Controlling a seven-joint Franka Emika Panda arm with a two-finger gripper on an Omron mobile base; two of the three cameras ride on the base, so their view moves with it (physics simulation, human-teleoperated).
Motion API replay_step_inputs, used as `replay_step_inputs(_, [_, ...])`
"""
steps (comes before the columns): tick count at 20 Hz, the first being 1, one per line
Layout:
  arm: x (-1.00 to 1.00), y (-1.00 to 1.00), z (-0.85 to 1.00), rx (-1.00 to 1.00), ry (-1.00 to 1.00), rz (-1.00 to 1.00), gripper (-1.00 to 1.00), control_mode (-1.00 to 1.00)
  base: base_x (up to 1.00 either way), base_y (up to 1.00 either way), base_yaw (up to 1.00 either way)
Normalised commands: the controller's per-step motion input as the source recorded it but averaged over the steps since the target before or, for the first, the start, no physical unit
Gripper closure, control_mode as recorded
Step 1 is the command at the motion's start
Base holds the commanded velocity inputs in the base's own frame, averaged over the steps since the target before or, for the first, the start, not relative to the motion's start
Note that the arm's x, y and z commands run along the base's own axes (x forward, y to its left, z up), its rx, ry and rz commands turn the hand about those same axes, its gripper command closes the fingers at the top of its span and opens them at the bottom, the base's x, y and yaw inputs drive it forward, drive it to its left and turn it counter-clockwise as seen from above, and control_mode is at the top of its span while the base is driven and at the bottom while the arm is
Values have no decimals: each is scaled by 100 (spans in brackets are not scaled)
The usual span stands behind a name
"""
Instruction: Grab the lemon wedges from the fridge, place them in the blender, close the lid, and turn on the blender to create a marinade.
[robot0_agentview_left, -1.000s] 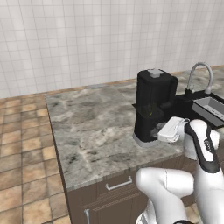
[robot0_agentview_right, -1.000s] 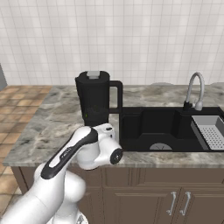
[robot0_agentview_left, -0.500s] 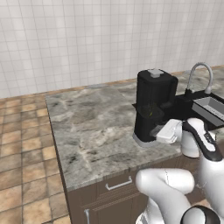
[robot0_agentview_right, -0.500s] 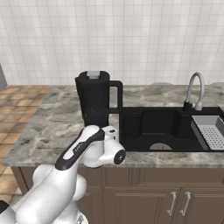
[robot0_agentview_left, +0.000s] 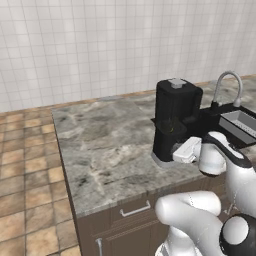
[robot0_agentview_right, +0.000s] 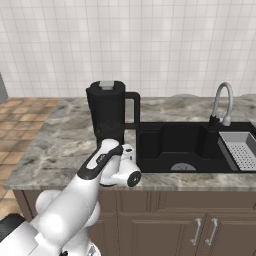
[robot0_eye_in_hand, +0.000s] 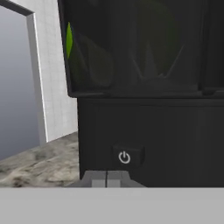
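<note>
The black blender (robot0_agentview_left: 172, 117) stands on the counter beside the sink, with its lid (robot0_agentview_left: 177, 83) and grey cap resting on top of the jar. Through the dark jar wall the lemon wedges (robot0_eye_in_hand: 69, 41) show as dim yellow-green shapes. My gripper (robot0_eye_in_hand: 107, 178) is shut with nothing in it, its tips pressed together just below the power button (robot0_eye_in_hand: 124, 157) on the blender's base. In the left base view the gripper (robot0_agentview_left: 175, 155) sits low against the front of the base. The blender (robot0_agentview_right: 107, 112) is also in the right base view, behind my forearm. A grey sliver at that view's left edge may be the fridge (robot0_agentview_right: 2, 89).
The marble counter (robot0_agentview_left: 105, 150) stretches left of the blender. A black sink (robot0_agentview_right: 180, 145) with a curved faucet (robot0_agentview_right: 222, 102) lies to its right, and a grey dish rack (robot0_agentview_right: 242, 150) sits in the sink's far side. Cabinet doors run below the counter edge.
My hand has crept a little closer to the blender's base, and my elbow has swung outward. The blender and lid have not moved.
</note>
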Motion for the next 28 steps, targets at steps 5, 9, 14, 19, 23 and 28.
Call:
replay_step_inputs(5, [32,2,-24,0,0,-2,100,-100,0,0,0])
replay_step_inputs(9, [13,0,-1,0,0,-1,100,-100,0,0,0])
replay_step_inputs(14, [0,0,0,0,0,0,100,-100,0,0,0])
replay_step_inputs(19, [0,0,5,0,0,0,100,-100,0,0,0])
replay_step_inputs(23, [0,0,3,0,0,0,100,-100,0,0,0])
replay_step_inputs(28, [0,0,19,0,-1,0,100,-100,0,0,0])
